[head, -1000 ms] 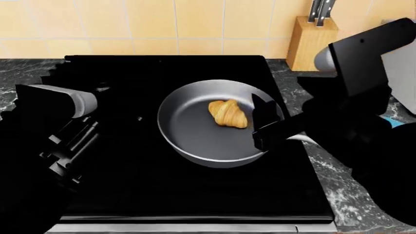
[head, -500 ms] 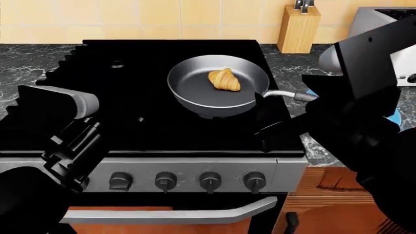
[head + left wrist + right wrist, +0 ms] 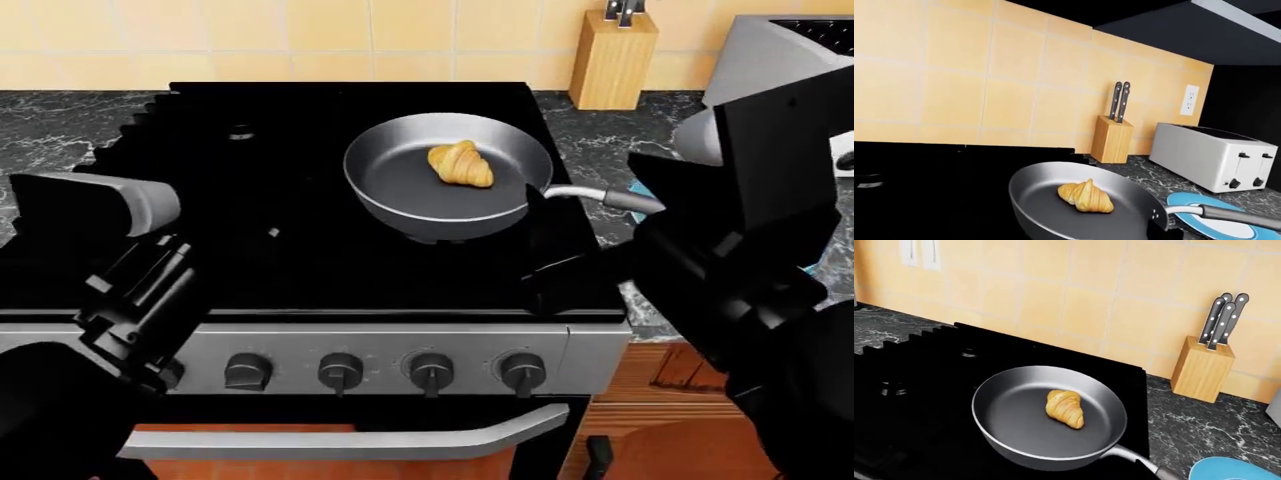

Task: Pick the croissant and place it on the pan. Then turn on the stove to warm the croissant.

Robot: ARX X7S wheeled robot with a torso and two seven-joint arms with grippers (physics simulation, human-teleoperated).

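The golden croissant (image 3: pixel 461 163) lies inside the dark grey pan (image 3: pixel 387 195) on the back right of the black stove (image 3: pixel 267 250). Its handle (image 3: pixel 601 196) points right. Four black knobs (image 3: pixel 340 371) show on the steel front panel above the oven handle (image 3: pixel 347 440). My right gripper (image 3: pixel 547 248) hovers over the stove's front right corner, close to the pan handle; its fingers stand apart and empty. My left gripper (image 3: pixel 140 340) hangs at the stove's front left, too dark to read. The wrist views both show the croissant (image 3: pixel 1086 196) (image 3: pixel 1065 409) in the pan (image 3: pixel 1034 200) (image 3: pixel 1014 415).
A wooden knife block (image 3: pixel 614 60) stands by the tiled wall behind the stove's right corner. A white toaster (image 3: pixel 1214 155) and a blue-rimmed plate (image 3: pixel 1181 201) sit on the dark marble counter (image 3: pixel 1201 430) to the right. Counter (image 3: pixel 54 130) also runs to the left.
The head view pulled back and tilted down, bringing the stove's front panel and knobs into sight. Both arms have since shifted slightly. The croissant stays in the pan.
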